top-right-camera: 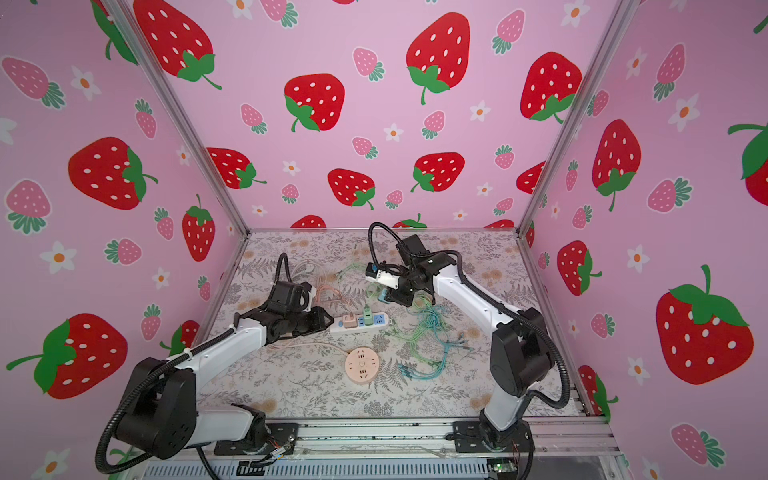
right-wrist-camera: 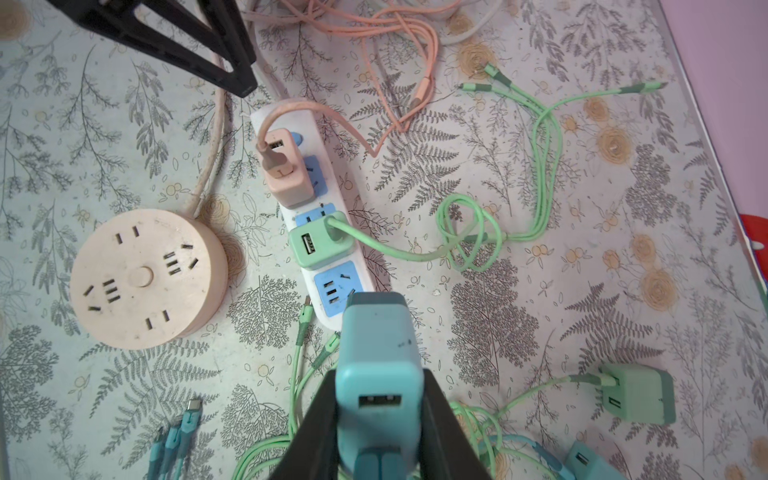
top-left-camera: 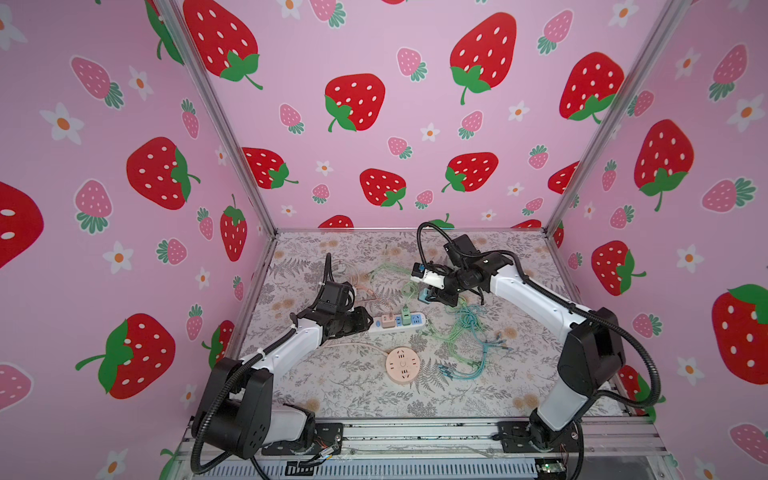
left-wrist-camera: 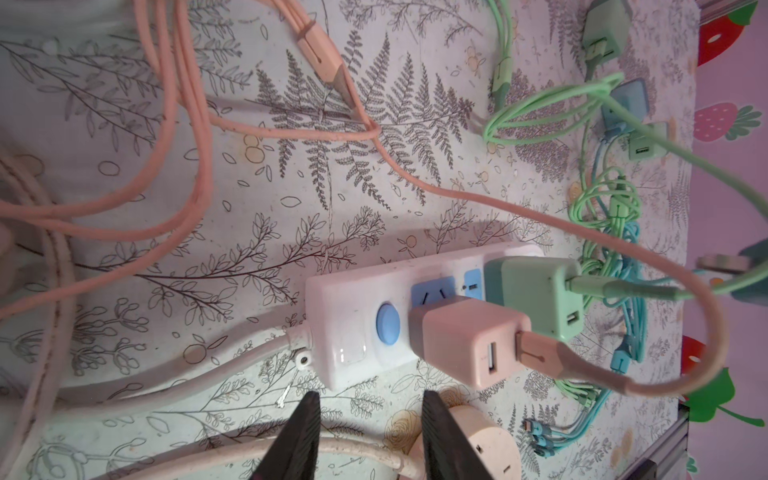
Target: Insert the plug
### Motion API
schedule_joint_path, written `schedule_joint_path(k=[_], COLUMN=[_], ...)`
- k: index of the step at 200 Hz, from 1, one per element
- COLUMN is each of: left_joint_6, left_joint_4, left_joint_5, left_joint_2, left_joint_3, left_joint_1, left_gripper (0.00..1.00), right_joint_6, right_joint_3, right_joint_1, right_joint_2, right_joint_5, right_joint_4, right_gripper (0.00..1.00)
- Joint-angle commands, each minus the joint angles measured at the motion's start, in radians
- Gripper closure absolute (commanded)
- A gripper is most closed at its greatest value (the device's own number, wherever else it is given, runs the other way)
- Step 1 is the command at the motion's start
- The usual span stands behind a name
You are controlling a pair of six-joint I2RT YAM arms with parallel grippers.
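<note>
On floral mat (top-left-camera: 353, 399): one white power strip (top-left-camera: 376, 328), seating one pink charger (top-left-camera: 389, 321) and one green charger (top-left-camera: 406, 319); one end socket (right-wrist-camera: 336, 291) free. One round socket (top-left-camera: 402, 365), open mat around it. Right gripper (right-wrist-camera: 380, 374) clamps one blue plug (right-wrist-camera: 376, 332), raised near the strip's free end. Left gripper (left-wrist-camera: 370, 397) part-open, empty, at the switch end.

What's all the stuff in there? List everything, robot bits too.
power strip: one, white with blue sockets, mid-table
pink adapter: one, plugged in by the strip's switch
green adapter: one, plugged in mid-strip
round socket hub: one, pink, in front of the strip
loose green adapter: at least one, on the table past the strip
loose teal adapter: one, near it
pink cables: tangled, behind the strip
green cables and teal cables: tangled, mostly right of the strip
table cover: one, floral
walls: three, pink, strawberry print
left gripper: black, open, empty, at the strip's switch end
right gripper: black, shut on teal adapter above the strip's free end
</note>
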Motion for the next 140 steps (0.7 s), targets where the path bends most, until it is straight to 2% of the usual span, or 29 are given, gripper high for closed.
schedule_joint_path(k=[1,66,140], left_joint_6=[-0.015,0.009,0.023], left_joint_4=[-0.013,-0.064,-0.034], left_joint_5=[0.019,-0.040,-0.022], left_joint_2=[0.020,0.083,0.150], left_joint_3=[0.041,0.067,0.074], left_joint_1=[0.004,0.004,0.004], left_gripper=[0.59,0.63,0.71], right_joint_6=[-0.138,-0.175,-0.194], right_joint_3=[0.036,0.072,0.088], right_joint_1=[0.022,0.071,0.096], right_joint_2=[0.041,0.116,0.171], right_joint_5=[-0.035,0.040,0.089], right_joint_4=[-0.070,-0.107,-0.121], right_gripper=[0.86,0.87,0.87])
